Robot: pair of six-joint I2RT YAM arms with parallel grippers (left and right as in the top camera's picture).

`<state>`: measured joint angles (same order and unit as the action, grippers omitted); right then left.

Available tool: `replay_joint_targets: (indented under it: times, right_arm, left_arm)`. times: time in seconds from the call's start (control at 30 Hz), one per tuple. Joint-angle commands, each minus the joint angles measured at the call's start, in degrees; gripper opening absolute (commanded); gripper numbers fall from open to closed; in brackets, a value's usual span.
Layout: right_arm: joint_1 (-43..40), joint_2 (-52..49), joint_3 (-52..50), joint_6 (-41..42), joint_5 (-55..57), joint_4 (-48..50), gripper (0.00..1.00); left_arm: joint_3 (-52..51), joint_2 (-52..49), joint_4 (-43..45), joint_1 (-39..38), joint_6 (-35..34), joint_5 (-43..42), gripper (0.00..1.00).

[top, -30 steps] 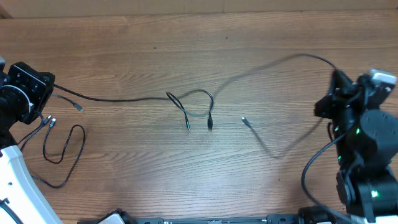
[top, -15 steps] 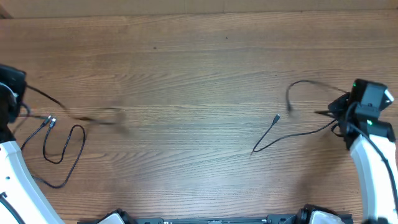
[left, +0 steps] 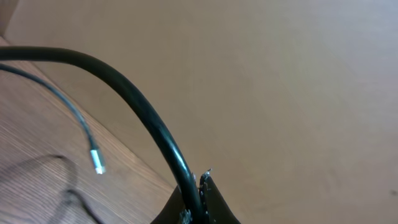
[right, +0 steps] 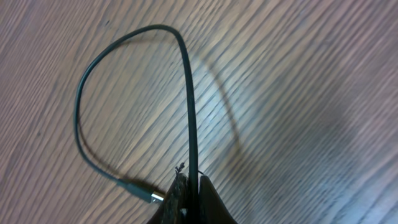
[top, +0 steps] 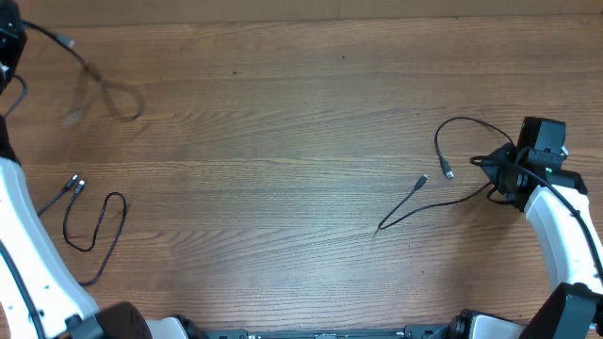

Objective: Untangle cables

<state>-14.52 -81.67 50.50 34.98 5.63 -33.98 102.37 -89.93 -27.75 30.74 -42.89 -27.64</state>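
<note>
The cables lie apart, in three places. My right gripper [top: 501, 175] [right: 191, 179] is shut on one thin black cable [top: 459, 121] [right: 124, 43], which loops on the table to a silver plug [top: 448, 173] [right: 151, 196]; its other end [top: 420, 181] trails left. My left gripper [left: 198, 186], at the far left corner and mostly off the overhead view, is shut on a second cable [top: 104, 89] [left: 124, 87] that hangs blurred above the wood, its silver plug [left: 96, 162] dangling. A third cable [top: 94, 226] lies coiled at the left, untouched.
The wooden table [top: 283, 188] runs to a back edge at the top of the overhead view. The white left arm [top: 28, 254] crosses the left edge beside the coiled cable, and the white right arm [top: 565, 235] stands at the right edge.
The knot in the middle has come apart. My left gripper swung to the far left corner with its cable. The right gripper's cable dropped into a loop on the table at the right.
</note>
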Motion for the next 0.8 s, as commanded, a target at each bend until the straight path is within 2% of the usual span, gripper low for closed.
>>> replay_joint_targets:
  times: [0.0, 0.23, 0.4, 0.6, 0.77]
  right_arm:
    - [2.3, 0.0, -0.1, -1.0, -4.3, 0.2, 0.04]
    - [10.1, 0.0, -0.1, -2.4, -4.5, 0.2, 0.04]
    - [18.3, 0.0, -0.1, -2.4, -4.5, 0.4, 0.04]
    - [26.5, 0.0, -0.1, -2.4, -4.5, 1.8, 0.04]
    - [31.1, -0.1, -0.1, -2.4, -4.5, 2.7, 0.04]
  left_arm:
    - [0.5, -3.8, 0.3, -0.2, 1.8, 3.8, 0.05]
    - [0.5, -14.1, -4.9, 0.1, 1.6, 18.4, 0.04]
    - [0.5, -18.6, -9.4, 1.5, -4.4, 32.2, 0.04]
    - [1.5, -18.1, -3.9, 5.4, -1.8, 32.5, 0.04]
    - [5.6, -18.0, -3.2, 9.0, -0.8, 32.6, 0.04]
